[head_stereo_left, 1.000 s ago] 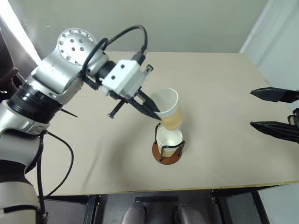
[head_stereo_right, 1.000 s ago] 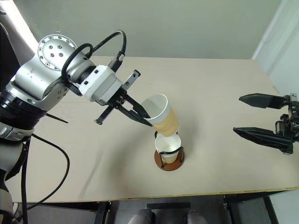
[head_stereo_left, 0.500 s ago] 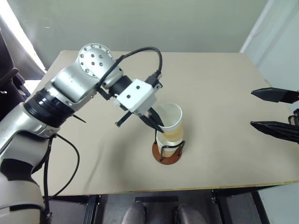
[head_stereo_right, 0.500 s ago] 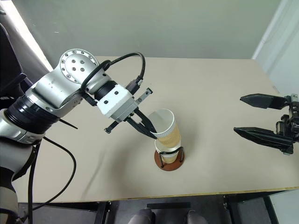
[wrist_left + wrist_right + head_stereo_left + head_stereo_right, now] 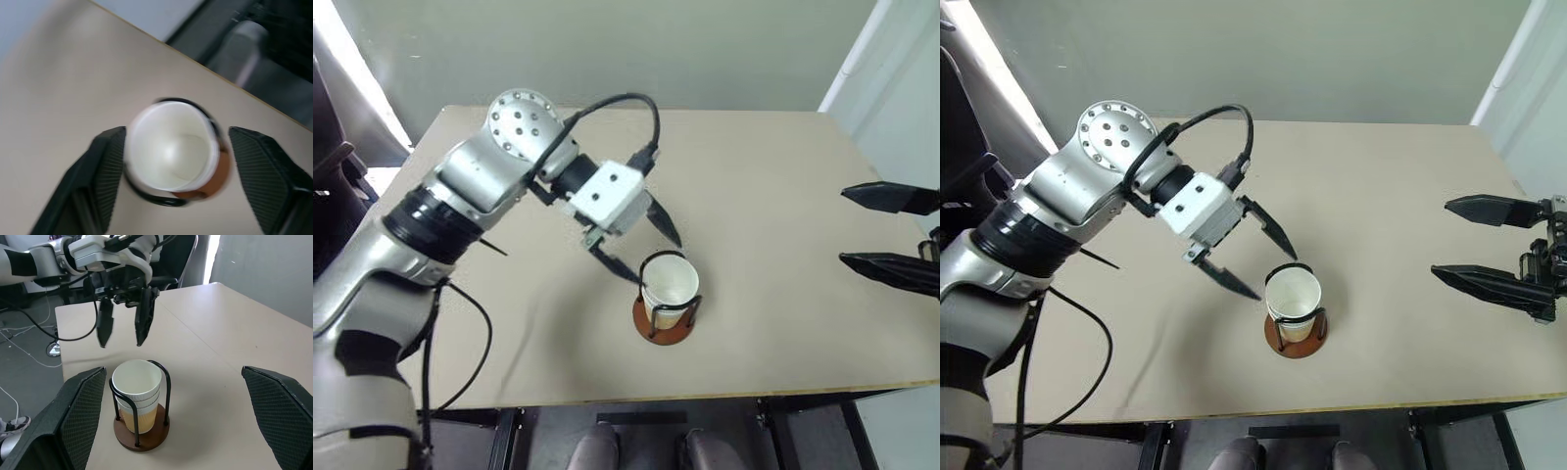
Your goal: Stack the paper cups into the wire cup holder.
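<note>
The left gripper (image 5: 1246,257) hangs with its two black fingers spread wide, holding nothing, just above and beside the nested paper cups (image 5: 1293,297). These sit upright inside the wire cup holder (image 5: 1296,331) near the table's (image 5: 1400,186) front edge. The risk from here is a fingertip catching the top rim or a wire loop as it lifts away, tipping the stack. Well to the right, the right gripper (image 5: 1469,242) hovers, fingers wide apart and empty.

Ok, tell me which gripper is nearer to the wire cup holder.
Left. The left gripper hovers open just above and beside the wire cup holder, fingers either side of the stacked paper cups. The right gripper hangs open far off near the table's edge.
</note>
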`<move>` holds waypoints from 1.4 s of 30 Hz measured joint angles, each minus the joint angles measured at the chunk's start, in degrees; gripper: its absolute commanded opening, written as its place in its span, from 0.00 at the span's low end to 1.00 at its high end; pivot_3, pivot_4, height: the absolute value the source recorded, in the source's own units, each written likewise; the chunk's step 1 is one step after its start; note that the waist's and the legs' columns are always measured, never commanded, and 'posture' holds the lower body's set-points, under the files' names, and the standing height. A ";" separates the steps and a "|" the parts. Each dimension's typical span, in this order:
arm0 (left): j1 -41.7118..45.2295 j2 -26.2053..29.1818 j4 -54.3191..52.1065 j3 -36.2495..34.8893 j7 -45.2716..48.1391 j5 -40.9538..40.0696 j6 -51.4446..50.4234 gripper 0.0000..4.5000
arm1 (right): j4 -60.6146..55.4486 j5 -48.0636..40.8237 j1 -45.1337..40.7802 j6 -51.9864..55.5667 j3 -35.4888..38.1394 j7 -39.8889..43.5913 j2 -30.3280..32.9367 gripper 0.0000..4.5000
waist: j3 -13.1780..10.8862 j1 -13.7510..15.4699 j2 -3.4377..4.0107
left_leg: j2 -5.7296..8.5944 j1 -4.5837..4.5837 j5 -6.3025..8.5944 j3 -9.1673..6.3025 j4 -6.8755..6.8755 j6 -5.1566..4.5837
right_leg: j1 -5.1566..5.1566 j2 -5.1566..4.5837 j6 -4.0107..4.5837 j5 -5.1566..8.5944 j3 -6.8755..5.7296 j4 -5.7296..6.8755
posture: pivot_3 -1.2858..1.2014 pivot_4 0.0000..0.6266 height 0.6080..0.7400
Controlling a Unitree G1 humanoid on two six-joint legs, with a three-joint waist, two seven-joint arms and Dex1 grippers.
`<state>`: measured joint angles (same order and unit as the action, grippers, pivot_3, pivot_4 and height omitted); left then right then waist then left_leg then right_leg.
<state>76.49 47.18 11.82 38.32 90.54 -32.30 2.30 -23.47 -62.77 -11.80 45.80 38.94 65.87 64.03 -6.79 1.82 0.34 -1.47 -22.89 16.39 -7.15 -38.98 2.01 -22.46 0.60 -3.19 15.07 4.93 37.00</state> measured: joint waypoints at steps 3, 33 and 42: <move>-2.73 1.23 1.61 -6.35 -0.91 1.76 -3.83 0.78 | 1.14 1.21 -0.88 -1.01 -2.89 1.09 0.02 1.00 | 0.04 -0.60 0.07 | -0.02 0.04 0.00 0.04 0.05 0.00 | -0.02 0.04 0.00 0.00 0.04 -0.01 | 0.52 0.24 1.00; -62.21 17.27 -21.51 -56.48 -16.40 -7.62 -35.09 0.78 | 31.60 28.02 -20.48 -18.41 -31.67 22.46 -1.73 1.00 | 0.14 -1.25 0.20 | -0.24 0.46 -0.09 0.23 0.40 0.16 | -0.13 0.08 0.48 -0.11 0.06 0.26 | 0.52 0.24 1.00; -65.32 17.08 -23.44 -59.90 -18.39 -8.08 -36.41 0.78 | 36.09 31.66 -24.78 -20.45 -35.11 24.04 -4.52 1.00 | 0.14 -1.23 0.20 | -0.25 0.52 -0.09 0.24 0.44 0.17 | -0.13 0.08 0.58 -0.09 0.05 0.33 | 0.52 0.24 1.00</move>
<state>11.17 64.26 -11.61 -21.58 72.15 -40.38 -34.11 12.63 -31.11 -36.58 25.35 3.83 89.91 59.51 -6.65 0.59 0.54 -1.71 -22.37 16.29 -6.91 -38.54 2.18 -22.60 0.69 -2.61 14.98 4.98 37.33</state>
